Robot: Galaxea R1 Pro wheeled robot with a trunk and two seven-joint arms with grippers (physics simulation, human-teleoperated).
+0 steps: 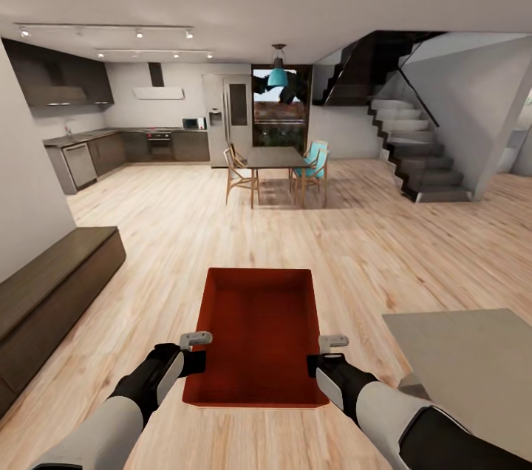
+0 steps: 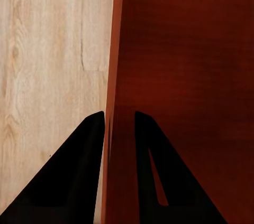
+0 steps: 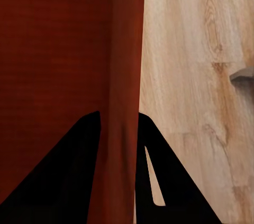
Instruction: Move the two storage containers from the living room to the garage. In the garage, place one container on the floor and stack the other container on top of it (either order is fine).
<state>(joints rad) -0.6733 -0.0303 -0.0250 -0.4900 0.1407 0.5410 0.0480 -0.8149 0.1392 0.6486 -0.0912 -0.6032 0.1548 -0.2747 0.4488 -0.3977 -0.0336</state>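
Left jaws: the left gripper (image 1: 193,350) is clamped on the left wall of the bin (image 1: 258,333). In the left wrist view one dark finger (image 2: 79,182) sits outside the wall and the other inside, the rim between them against the outer finger, with a clear gap to the inner one.
Right jaws: the right gripper (image 1: 325,353) is clamped on the bin's right wall. In the right wrist view the wall runs up between the two fingers (image 3: 69,176), one on each side, both touching it.
Left arm: reaches forward and slightly inward from the lower left of the head view, black wrist cuff just behind the gripper, which meets the bin near its near end.
Right arm: mirrors it from the lower right, forearm angled inward, gripper at the same point along the opposite wall.
Bin: orange-red, open-topped, low walls, nothing inside. Held level between both grippers, long axis pointing away from the robot, above the wood floor (image 1: 170,233).
Floor: light wood planks under the bin in both wrist views.
Surroundings: dark low bench (image 1: 52,285) at left along the wall; grey table (image 1: 465,359) corner at lower right; dining table (image 1: 275,157) with chairs straight ahead; kitchen (image 1: 111,137) far left; stairs (image 1: 414,152) far right.
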